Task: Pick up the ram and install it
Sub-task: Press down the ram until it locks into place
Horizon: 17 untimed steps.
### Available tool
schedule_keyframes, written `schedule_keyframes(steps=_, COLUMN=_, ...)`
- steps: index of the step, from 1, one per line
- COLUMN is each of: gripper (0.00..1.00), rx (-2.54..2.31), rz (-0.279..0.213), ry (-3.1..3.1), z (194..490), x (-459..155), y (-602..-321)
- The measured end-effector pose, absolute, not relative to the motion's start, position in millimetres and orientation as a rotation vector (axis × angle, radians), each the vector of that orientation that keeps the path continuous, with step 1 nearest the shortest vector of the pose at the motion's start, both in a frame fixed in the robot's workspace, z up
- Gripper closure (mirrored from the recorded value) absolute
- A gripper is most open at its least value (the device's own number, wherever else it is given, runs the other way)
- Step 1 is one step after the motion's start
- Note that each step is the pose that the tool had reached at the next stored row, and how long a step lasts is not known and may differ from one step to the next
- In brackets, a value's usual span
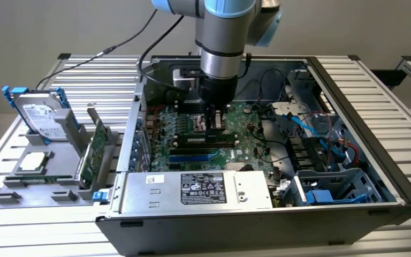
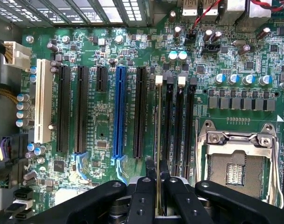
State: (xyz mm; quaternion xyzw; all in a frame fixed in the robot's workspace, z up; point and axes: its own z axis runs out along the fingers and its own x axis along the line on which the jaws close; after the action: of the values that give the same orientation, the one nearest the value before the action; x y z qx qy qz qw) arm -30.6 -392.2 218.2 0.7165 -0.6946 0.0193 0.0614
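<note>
Exterior view: I see pincer low inside computer case, above motherboard. Wrist view: pincer clamped on ram, edge-on, aligned beside memory slots. Pickup done; I can't confirm seating.

mem slots squeezed btwn cpu socket, pcie slots.

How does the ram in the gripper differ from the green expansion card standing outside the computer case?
The ram is inside the computer case, over the motherboard; the expansion card stands outside it, in a grey holder. The gripper clamps the ram; the expansion card is not gripped. The ram is a narrow stick; the expansion card is a wider board. Both are green circuit boards standing on edge.
</note>
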Motion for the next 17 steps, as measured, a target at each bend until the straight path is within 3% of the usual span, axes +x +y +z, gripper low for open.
schedule_keyframes(steps=17, gripper=0.86, rx=2.147, rz=0.056, ry=-2.120, z=216.8, x=-30.9, y=-391.2)
